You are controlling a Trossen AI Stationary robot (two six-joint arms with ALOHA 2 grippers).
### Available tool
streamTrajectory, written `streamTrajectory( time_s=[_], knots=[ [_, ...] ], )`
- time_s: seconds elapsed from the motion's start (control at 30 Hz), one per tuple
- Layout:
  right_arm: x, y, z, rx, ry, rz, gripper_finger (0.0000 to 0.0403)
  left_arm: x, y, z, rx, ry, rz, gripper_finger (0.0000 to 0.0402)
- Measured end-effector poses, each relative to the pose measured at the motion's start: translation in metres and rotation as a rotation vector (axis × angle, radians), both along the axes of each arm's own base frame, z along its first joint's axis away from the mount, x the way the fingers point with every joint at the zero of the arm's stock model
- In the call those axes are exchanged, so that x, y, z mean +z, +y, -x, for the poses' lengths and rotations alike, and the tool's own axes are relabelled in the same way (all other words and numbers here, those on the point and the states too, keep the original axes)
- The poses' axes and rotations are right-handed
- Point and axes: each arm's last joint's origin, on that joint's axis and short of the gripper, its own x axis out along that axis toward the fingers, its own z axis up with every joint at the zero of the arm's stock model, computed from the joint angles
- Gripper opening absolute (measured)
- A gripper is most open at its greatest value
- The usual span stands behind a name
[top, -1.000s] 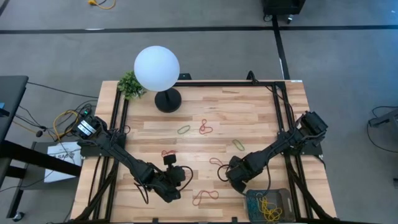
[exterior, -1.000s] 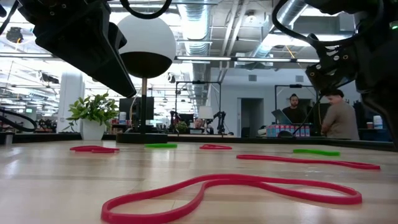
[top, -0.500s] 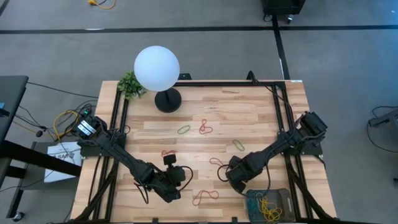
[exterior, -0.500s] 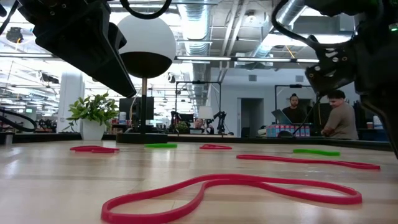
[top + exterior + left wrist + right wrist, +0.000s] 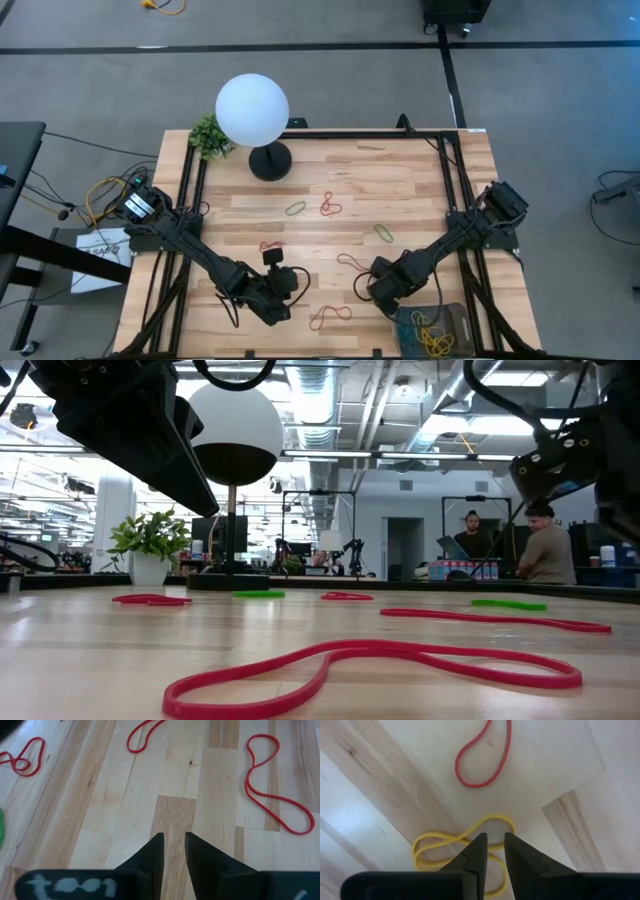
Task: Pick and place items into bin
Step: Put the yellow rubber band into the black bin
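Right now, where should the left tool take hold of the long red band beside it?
Pinch the long red band at its narrow waist, where both strands run close together, coming straight down from above: it lies flat on the table.

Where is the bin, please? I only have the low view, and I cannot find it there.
Observer: The bin sits at the table's lower right corner in the high view, close beside the right hand.
Operator: Thank you. Is there anything in it?
Observer: Yes, several yellow bands lie inside it.
Operator: What is the right hand working on?
Observer: Its wrist view shows a twisted yellow loop right at the hand, with a red loop beyond. I cannot tell whether the yellow one is gripped.
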Motion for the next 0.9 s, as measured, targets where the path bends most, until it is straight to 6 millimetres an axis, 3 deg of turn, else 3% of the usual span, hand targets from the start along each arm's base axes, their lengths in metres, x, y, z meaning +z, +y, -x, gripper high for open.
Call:
streamTrajectory(
  time_s=[0.53,0.9],
  knots=[
    [0.000,-0.005,-0.001,-0.012,0.001,0.035,0.0060,0.000,0.000,0.000,0.000,0.000,0.000,0.0068],
    [-0.020,-0.010,0.010,-0.081,-0.050,0.005,0.0060,0.000,0.000,0.000,0.000,0.000,0.001,0.0068]
  ],
)
